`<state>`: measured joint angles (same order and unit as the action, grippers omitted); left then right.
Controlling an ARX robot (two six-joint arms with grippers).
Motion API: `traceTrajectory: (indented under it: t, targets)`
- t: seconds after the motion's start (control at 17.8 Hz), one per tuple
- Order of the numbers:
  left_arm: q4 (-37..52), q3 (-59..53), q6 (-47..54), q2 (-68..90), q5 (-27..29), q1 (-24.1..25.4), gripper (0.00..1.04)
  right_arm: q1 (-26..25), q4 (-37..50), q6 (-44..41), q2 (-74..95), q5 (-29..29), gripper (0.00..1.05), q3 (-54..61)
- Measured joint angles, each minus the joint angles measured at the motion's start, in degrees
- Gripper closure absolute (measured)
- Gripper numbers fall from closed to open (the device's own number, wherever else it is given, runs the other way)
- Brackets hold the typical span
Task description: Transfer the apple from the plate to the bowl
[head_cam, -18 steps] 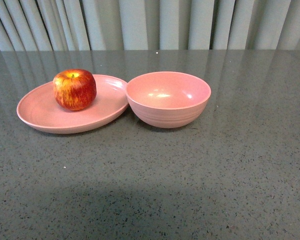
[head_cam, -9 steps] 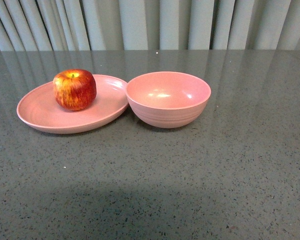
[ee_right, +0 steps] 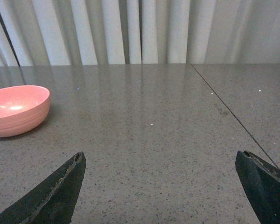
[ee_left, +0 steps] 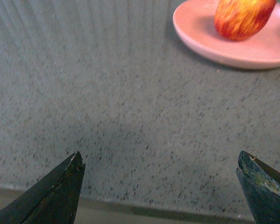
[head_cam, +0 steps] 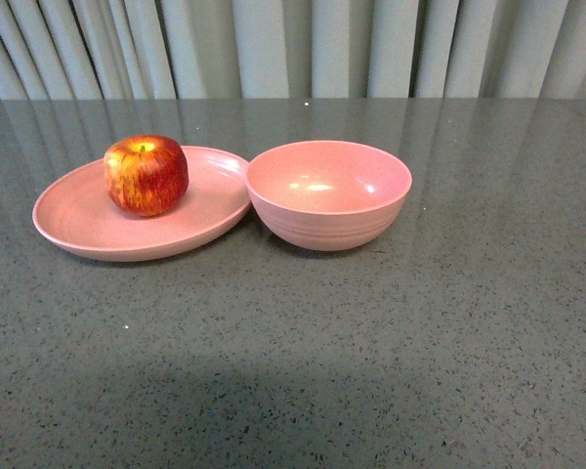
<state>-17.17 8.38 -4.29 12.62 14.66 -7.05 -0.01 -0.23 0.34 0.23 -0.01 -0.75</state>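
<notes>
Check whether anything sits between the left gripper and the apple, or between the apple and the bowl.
Nothing visible does. Only bare table lies between the open left gripper and the apple on the plate. The bowl stands empty right beside the plate, so only their rims lie on the apple's way.

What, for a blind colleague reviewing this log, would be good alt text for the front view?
A round red apple with yellow streaks sits on a wide, shallow pink plate, close beside an empty, deeper round pink bowl on its right. Both stand on a speckled grey tabletop before pale pleated curtains; no robot arm shows.
</notes>
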Motion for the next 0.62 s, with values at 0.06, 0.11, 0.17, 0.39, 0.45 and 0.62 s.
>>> traceTrajectory:
  t: [0.06,0.11,0.17,0.39,0.45,0.62]
  targets:
    - [0.2,0.0,-0.2,0.2,0.7,-0.2,0.07,0.0,0.0,0.0,0.0,0.0,0.07,0.0]
    - [0.3,0.0,-0.3,0.2,1.2,-0.4,0.07,0.0,0.0,0.0,0.0,0.0,0.07,0.0]
    - [0.5,0.1,-0.4,0.3,1.6,-0.7,0.07,0.0,0.0,0.0,0.0,0.0,0.07,0.0]
    - [6.6,4.7,-1.3,4.6,-0.4,-1.0,0.07,0.0,0.0,0.0,0.0,0.0,0.07,0.0]
    - [10.1,5.8,-1.3,8.3,-2.8,0.1,0.07,0.0,0.0,0.0,0.0,0.0,0.07,0.0]
    - [24.1,12.9,0.4,24.9,-8.3,2.4,0.07,0.0,0.0,0.0,0.0,0.0,0.07,0.0]
